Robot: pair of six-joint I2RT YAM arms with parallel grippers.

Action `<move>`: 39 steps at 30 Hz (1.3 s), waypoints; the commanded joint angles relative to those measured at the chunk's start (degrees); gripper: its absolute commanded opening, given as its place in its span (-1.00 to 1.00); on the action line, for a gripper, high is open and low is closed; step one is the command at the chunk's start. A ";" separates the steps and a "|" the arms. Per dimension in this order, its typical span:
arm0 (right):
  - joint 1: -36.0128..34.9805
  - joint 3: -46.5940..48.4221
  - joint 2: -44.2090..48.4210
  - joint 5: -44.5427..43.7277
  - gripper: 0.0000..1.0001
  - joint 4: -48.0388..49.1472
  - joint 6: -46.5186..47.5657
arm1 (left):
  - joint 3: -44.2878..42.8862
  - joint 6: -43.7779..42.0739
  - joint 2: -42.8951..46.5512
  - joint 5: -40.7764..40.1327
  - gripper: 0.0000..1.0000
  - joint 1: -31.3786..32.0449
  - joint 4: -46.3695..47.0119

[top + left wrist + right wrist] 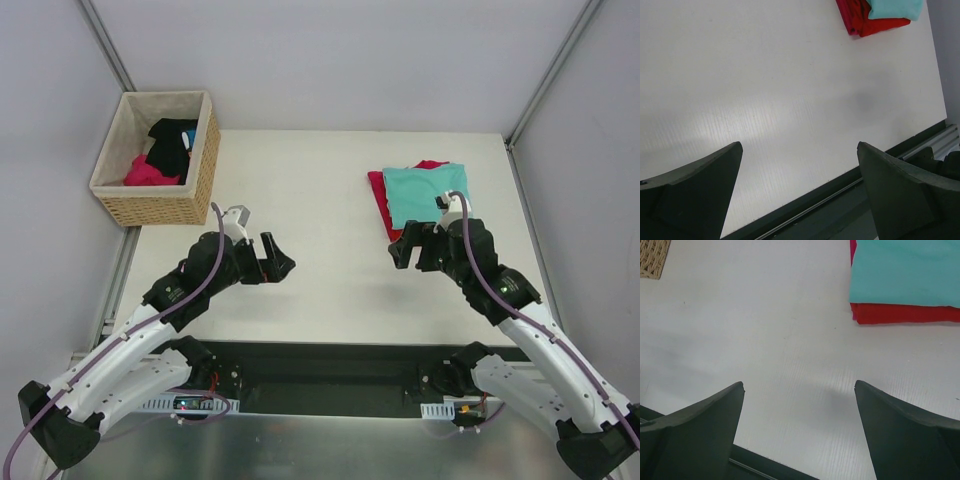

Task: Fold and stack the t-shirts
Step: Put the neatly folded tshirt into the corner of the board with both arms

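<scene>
The teal t-shirt [425, 192] lies folded on top of the folded red t-shirt [379, 204] at the table's back right. The stack also shows in the right wrist view, teal [905, 272] over red [905, 314], and in the left wrist view, teal [895, 7] over red [865, 20]. My right gripper [408, 250] is open and empty, just in front of the stack's near edge. My left gripper [278, 262] is open and empty over bare table at left of centre, well away from the stack.
A wicker basket [205, 160] stands at the back left, holding a black garment [170, 140] and a magenta-pink garment [150, 172]. Its corner shows in the right wrist view [652, 257]. A dark rail [330, 370] runs along the table's near edge.
</scene>
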State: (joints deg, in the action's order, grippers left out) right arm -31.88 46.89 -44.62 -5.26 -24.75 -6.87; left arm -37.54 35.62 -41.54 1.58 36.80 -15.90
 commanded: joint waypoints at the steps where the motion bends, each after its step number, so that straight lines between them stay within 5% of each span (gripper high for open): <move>1: -0.82 1.27 0.24 -1.95 0.93 -0.65 -0.42 | -0.25 0.68 0.93 -2.81 0.98 0.56 -1.06; 39: -7.06 -0.22 -7.94 -10.21 0.93 7.08 1.60 | -0.34 -2.13 1.28 -10.72 0.98 0.56 -3.08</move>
State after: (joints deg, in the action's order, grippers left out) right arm -38.26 45.32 -52.18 -13.54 -20.12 -6.11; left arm -37.54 34.85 -40.51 -7.03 36.80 -18.96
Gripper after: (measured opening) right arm 0.966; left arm 0.991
